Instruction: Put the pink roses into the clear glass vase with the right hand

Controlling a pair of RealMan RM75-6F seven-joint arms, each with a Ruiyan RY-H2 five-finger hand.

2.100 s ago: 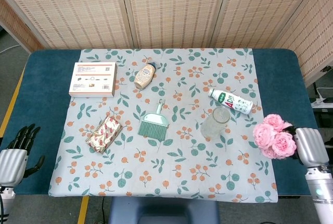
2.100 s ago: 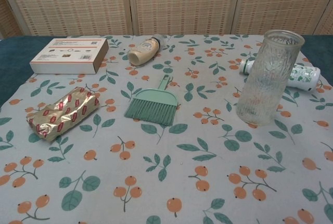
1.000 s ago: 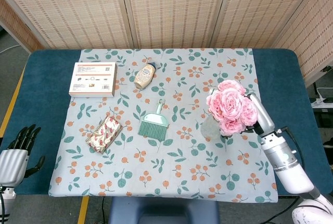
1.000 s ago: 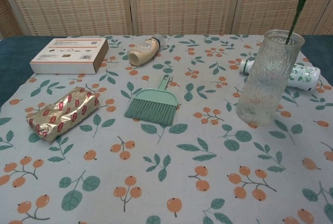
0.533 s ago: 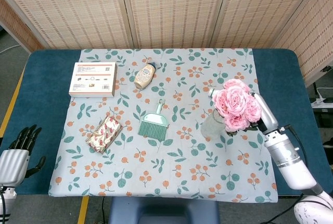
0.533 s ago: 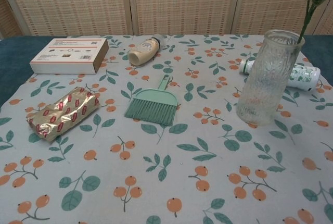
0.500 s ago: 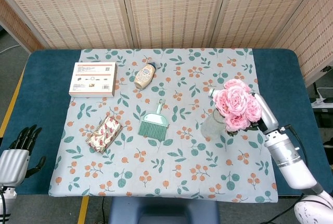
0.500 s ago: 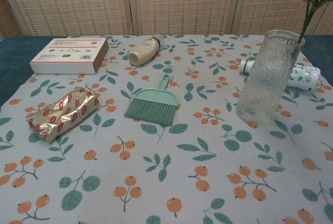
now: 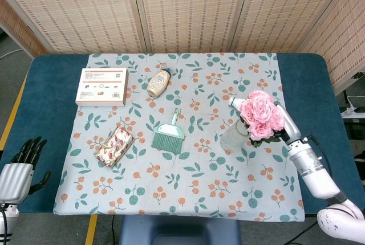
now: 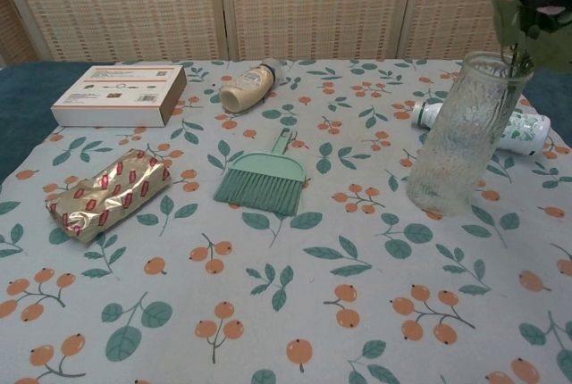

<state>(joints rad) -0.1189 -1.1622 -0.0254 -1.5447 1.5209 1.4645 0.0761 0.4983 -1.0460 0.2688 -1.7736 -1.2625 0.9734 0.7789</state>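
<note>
The bunch of pink roses [image 9: 261, 114] is held by my right hand [image 9: 287, 127], which is mostly hidden beneath the blooms at the table's right. The clear glass vase [image 9: 232, 137] stands just left of the blooms. In the chest view the green stems [image 10: 516, 62] pass into the mouth of the vase [image 10: 463, 138], with leaves [image 10: 527, 22] above the rim, and the vase leans slightly right. My left hand [image 9: 18, 168] hangs off the table's near left corner, holding nothing, fingers apart.
A white-green bottle [image 10: 525, 129] lies just behind the vase. A green brush [image 9: 169, 135], a gold-red packet [image 9: 114, 146], a sauce bottle [image 9: 159, 82] and a white box [image 9: 101, 86] sit further left on the floral cloth [image 9: 188, 194].
My right hand has brought the roses from the table's right edge to over the vase and lowered them, so the stems now sit in its mouth. The left hand has not moved.
</note>
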